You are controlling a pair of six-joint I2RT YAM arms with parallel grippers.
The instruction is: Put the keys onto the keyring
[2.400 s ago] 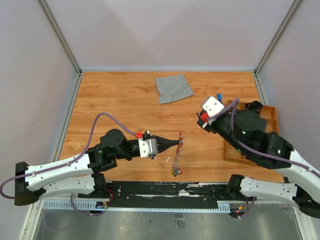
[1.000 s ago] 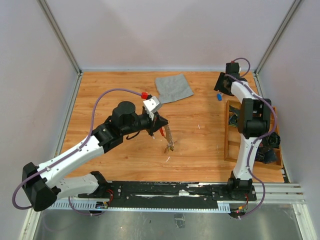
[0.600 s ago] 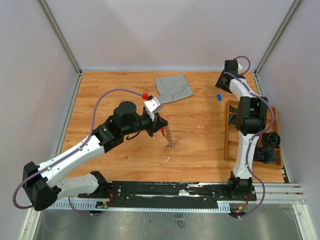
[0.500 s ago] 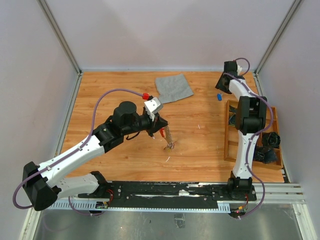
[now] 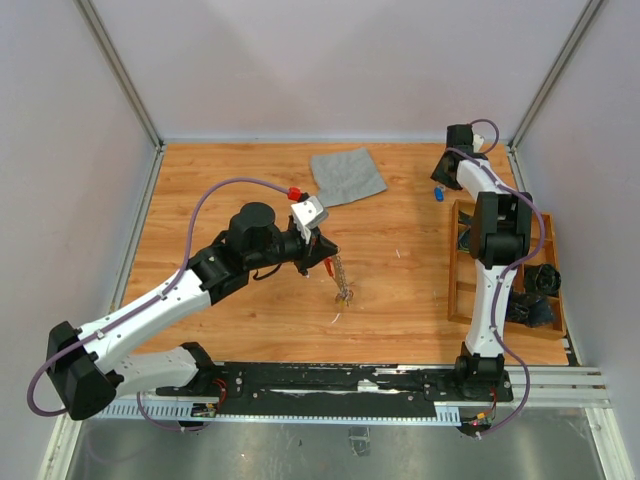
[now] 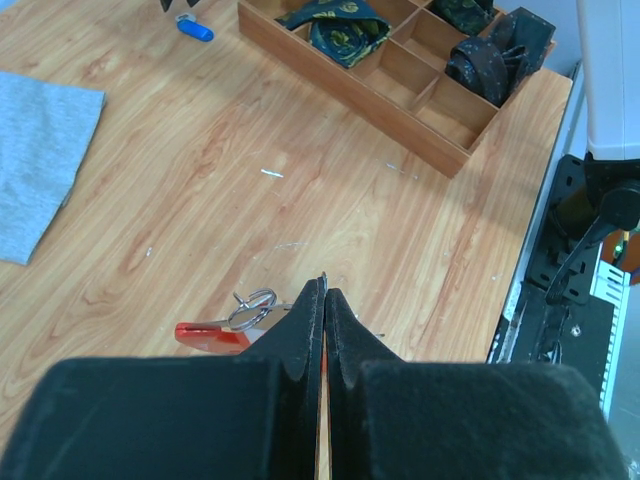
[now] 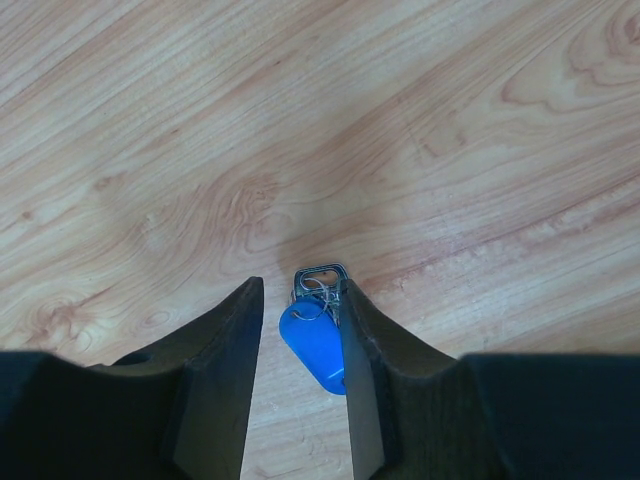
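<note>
My left gripper (image 5: 322, 255) is raised over the middle of the table and shut on the keyring (image 6: 210, 335), a red clip with a silvery split ring (image 6: 250, 308). The keyring's chain (image 5: 341, 282) hangs from the jaws down to the wood. At the far right, my right gripper (image 5: 440, 186) points down at a blue-headed key (image 5: 439, 195) lying on the table. In the right wrist view the key (image 7: 315, 345) lies between the open fingers of that gripper (image 7: 302, 290). The right finger touches it and a gap remains on the left. No other keys show.
A grey cloth (image 5: 347, 175) lies at the back middle. A wooden compartment tray (image 5: 455, 270) with dark items stands along the right side, just near of the blue key. Walls close in the table on three sides.
The right gripper's jaws have narrowed around the blue key. The left arm has moved sideways and lower, with the chain end shifting slightly.
</note>
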